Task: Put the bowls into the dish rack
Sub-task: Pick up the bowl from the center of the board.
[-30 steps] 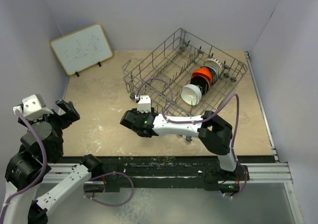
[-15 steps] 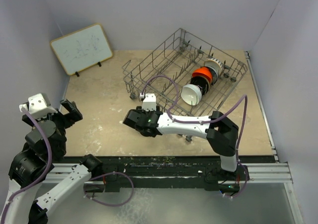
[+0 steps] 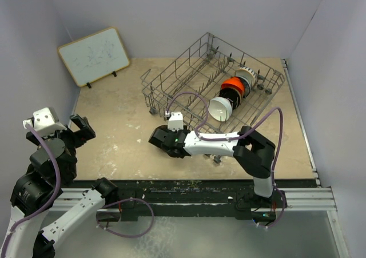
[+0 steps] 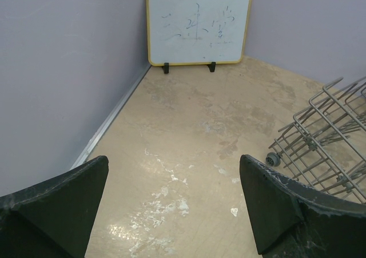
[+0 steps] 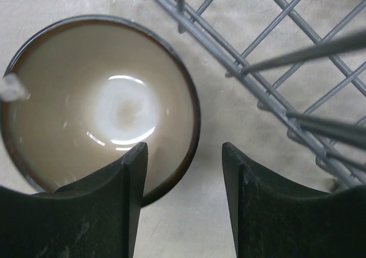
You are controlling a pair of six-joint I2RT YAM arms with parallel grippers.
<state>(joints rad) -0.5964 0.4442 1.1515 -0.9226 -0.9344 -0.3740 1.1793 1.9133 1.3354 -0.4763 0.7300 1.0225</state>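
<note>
One brown bowl (image 5: 97, 103) with a cream inside sits on the table just outside the dish rack (image 3: 189, 78), the rack's wires at its two o'clock. It looks rigid, glazed, slippery and breakable; the thin rim is the sensible hold. The right gripper (image 5: 183, 172) straddles that rim at five o'clock, jaws half-spread, not yet pinching; the left gripper (image 4: 171, 206) stands fully spread, empty.

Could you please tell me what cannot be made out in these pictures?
- Brown bowl: in the top view the right end effector covers it; whether the fingers touch its rim is unclear.
- Bowls in the dish rack: behind the white bowl they overlap, too small to count.
- Whiteboard scribbles: too faint.
</note>
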